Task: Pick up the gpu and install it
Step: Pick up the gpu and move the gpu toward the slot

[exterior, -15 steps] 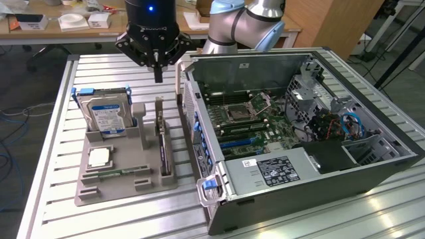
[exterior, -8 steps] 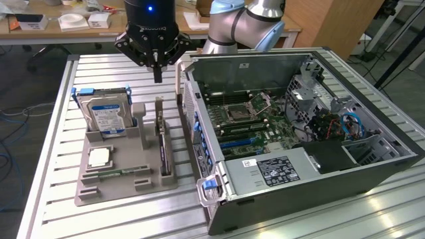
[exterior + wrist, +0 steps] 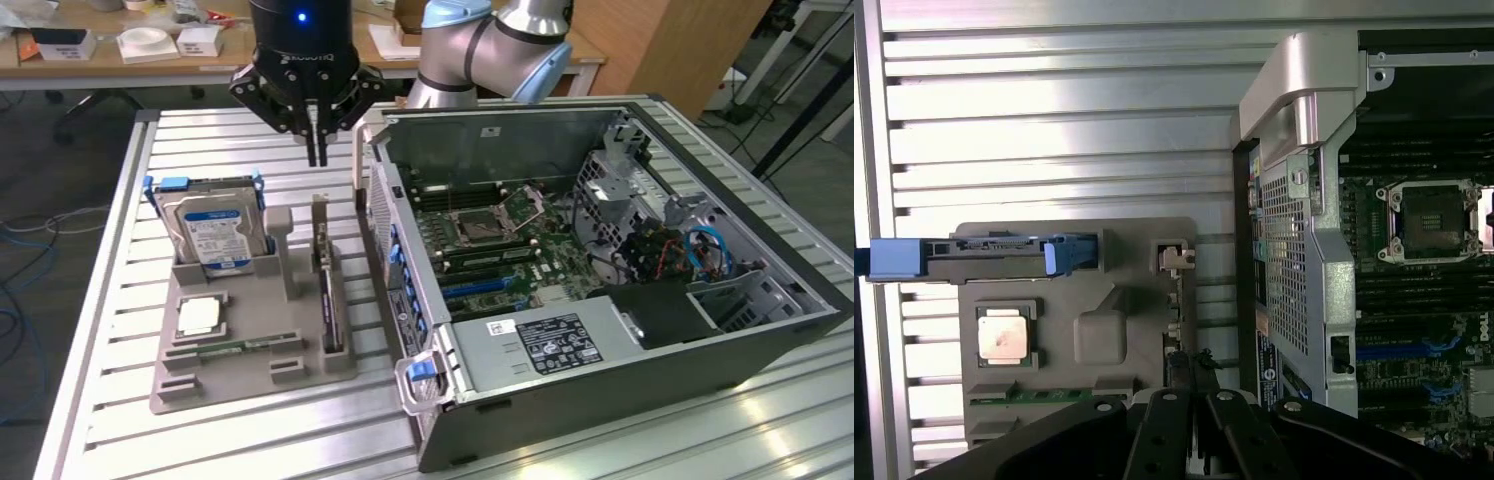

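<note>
The gpu (image 3: pixel 330 300) (image 3: pixel 1175 320) stands on its long edge in a slot of the grey holder (image 3: pixel 180 385) (image 3: pixel 1099 335). Its pale bracket is at the end nearest the end effector (image 3: pixel 318 155) (image 3: pixel 1199 385). The card sits below the end effector and is not touching it.

The end effector hangs above the holder's far end with its fingers (image 3: pixel 312 140) pressed together. Nothing is between them. In the wrist view, the fingertips line up over the card's top edge.

The remaining holder contents lie below the end effector, on the exterior view's left:
- The hard drive (image 3: pixel 214 235) (image 3: pixel 984 255) stands upright in blue rails.
- The CPU (image 3: pixel 198 316) (image 3: pixel 1002 335) lies flat in its recess.
- The memory stick (image 3: pixel 247 347) (image 3: pixel 1034 397) stands on its long edge along the holder's near edge.

The holder rests on the slatted metal tabletop (image 3: pixel 120 200) (image 3: pixel 1054 120).

On the exterior view's right of the end effector, the open computer case (image 3: pixel 747 360) (image 3: pixel 1304 120) lies on its side just beside the holder. Its motherboard (image 3: pixel 507 240) (image 3: pixel 1429 300) faces up, with the empty processor socket (image 3: pixel 478 228) (image 3: pixel 1434 215) exposed.
</note>
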Controlling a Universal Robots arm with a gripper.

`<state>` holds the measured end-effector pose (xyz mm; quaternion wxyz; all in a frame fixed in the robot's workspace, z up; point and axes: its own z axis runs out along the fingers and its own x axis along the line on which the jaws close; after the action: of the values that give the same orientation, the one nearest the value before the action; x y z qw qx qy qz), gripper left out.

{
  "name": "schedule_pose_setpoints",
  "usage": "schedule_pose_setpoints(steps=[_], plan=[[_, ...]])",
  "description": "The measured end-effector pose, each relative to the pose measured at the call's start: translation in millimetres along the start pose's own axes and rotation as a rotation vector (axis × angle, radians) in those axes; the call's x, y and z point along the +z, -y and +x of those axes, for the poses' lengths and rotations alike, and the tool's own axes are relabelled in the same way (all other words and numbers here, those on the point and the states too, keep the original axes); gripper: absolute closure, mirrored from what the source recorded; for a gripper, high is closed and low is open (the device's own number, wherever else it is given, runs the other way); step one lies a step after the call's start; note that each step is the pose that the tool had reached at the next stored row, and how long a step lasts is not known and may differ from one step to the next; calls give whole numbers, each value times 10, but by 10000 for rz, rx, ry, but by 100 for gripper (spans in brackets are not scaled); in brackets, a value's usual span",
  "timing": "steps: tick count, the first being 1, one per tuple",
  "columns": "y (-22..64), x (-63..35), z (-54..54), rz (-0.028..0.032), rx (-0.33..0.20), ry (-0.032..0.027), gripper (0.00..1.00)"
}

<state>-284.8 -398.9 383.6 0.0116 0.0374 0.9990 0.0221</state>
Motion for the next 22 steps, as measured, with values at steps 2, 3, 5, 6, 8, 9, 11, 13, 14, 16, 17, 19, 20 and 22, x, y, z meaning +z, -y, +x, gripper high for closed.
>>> schedule_pose_setpoints(steps=[2, 3, 5, 6, 8, 9, 11, 13, 14, 16, 17, 19, 20, 22], plan=[[0, 0, 0, 0, 0, 0, 83], [0, 0, 0, 0, 0, 0, 77], [0, 0, 0, 0, 0, 0, 71], [0, 0, 0, 0, 0, 0, 65], [0, 0, 0, 0, 0, 0, 53], [0, 0, 0, 0, 0, -1, 53], [0, 0, 0, 0, 0, 0, 47], [0, 0, 0, 0, 1, 0, 47], [0, 0, 0, 0, 0, 0, 47], [0, 0, 0, 0, 0, 0, 47], [0, 0, 0, 0, 0, 0, 47], [0, 0, 0, 0, 0, 0, 47], [1, 0, 1, -1, 1, 0, 47], [5, 0, 0, 0, 1, 0, 47]])
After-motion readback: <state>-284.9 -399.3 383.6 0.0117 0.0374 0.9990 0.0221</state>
